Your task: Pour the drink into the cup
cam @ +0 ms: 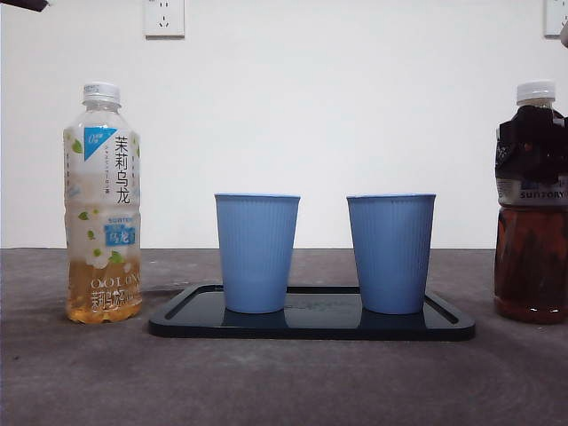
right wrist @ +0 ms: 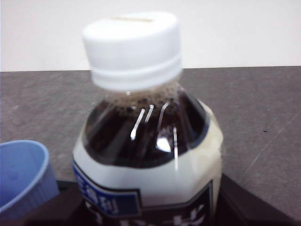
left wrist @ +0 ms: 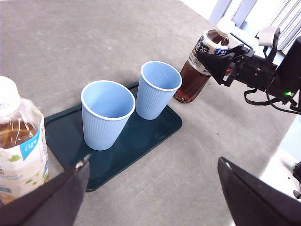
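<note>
Dark tea bottle (cam: 531,204), white-capped and upright, stands on the grey table (cam: 284,373) just beside the tray's end, with the right gripper (left wrist: 221,66) clamped around its upper label. Nearer the middle, a black tray (cam: 311,324) carries two blue ribbed cups, one (cam: 256,253) beside the other (cam: 390,253), both upright and apart. Past the tray's other end stands a pale oolong bottle (cam: 103,204), close by the left gripper (left wrist: 150,188), whose jaws hang spread wide, grasping nothing. Behind, a white wall carries a socket (cam: 164,18).
</note>
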Robot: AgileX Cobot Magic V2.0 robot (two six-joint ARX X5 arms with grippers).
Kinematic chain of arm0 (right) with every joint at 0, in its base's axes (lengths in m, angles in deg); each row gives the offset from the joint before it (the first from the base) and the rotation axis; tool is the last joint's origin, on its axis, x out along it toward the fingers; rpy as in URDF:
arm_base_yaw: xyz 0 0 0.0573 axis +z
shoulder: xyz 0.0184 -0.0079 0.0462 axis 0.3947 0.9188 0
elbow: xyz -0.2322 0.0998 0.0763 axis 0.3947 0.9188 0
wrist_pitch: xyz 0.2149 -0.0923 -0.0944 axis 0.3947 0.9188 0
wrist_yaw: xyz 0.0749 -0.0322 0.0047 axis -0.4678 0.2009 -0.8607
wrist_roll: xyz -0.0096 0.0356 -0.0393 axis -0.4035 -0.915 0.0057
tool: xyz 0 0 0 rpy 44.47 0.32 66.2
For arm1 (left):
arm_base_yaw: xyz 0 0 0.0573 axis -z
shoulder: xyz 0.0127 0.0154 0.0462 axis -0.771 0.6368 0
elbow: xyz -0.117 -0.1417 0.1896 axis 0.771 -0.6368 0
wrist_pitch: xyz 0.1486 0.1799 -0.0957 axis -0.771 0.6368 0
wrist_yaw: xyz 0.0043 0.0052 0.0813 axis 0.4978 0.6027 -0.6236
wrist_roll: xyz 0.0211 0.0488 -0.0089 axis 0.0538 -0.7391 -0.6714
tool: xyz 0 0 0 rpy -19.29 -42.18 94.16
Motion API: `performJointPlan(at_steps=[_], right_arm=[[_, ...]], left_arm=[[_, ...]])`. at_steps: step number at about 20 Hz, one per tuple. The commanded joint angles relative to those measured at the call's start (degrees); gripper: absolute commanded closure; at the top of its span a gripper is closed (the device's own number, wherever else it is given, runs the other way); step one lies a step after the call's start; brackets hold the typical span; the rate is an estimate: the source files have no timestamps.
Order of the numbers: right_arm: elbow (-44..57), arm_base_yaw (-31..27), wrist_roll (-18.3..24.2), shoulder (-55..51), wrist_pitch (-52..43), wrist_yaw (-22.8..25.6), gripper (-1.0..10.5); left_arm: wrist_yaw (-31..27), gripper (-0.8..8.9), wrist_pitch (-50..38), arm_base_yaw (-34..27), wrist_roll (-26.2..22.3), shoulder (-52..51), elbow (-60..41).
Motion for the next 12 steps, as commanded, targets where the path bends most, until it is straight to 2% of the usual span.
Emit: performJointPlan(at_steps=[1,6,9,12], right_arm=[[-1.4,0.0,-0.2,1.0,-3.8,-0.1,7.6],[-2.1,0.0,-0.2,1.8,-3.9,-0.1,7.5],[-2.1,0.0,-0.2,1.8,-3.7,-0.1,6.1],[-2.1,0.0,-0.2,1.8,-3.7,-0.1,5.3]], left_arm=[[0.0,3.77,-0.8,0.2,-0.6,0.4,0.3],[0.0,3.77,-0.8,0.2,-0.5,1.6,0.3],[0.0,3.77,-0.8,0.2,-0.5,2.1,0.3],[0.0,3.77,-0.8,0.2,-0.5,2.1,0.3]])
